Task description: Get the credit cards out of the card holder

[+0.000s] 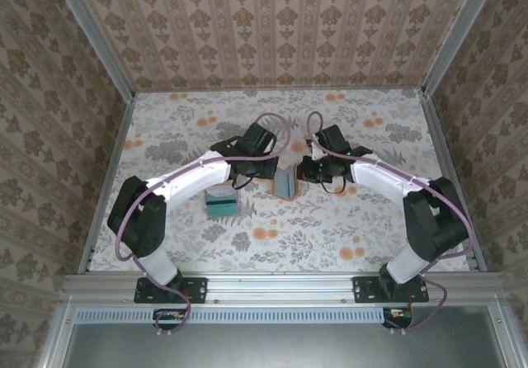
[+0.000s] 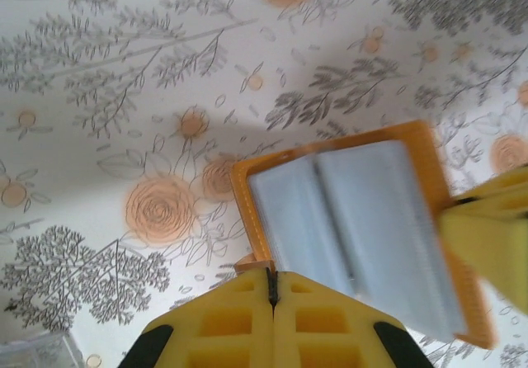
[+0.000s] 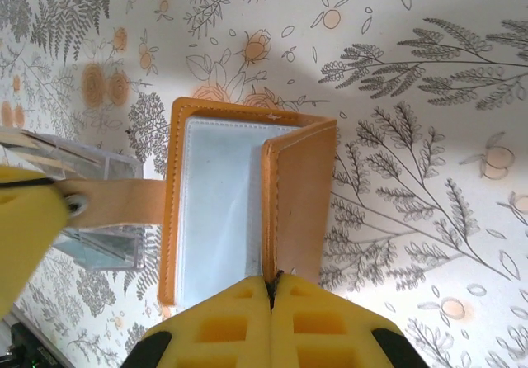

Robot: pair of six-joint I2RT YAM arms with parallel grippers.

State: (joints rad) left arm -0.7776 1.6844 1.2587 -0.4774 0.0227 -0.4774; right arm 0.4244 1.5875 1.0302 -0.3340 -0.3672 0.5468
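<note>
The open holder point(image 1: 286, 183) spans between both grippers, the left gripper point(image 2: 272, 284) clamped on its strap point(image 3: 124, 203) at the fingertips, the right gripper point(image 3: 274, 284) clamped on the upright flap point(image 3: 299, 203), with the pale panel point(image 3: 219, 211) lying lengthwise just left of those fingers.

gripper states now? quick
Left gripper: closed, pinching the holder by its tab.
Right gripper: closed, pinching the holder's raised flap.

White-black arms point(image 1: 186, 178), purple cables point(image 1: 272, 115), yellow tool fingers point(image 2: 223, 323).
</note>
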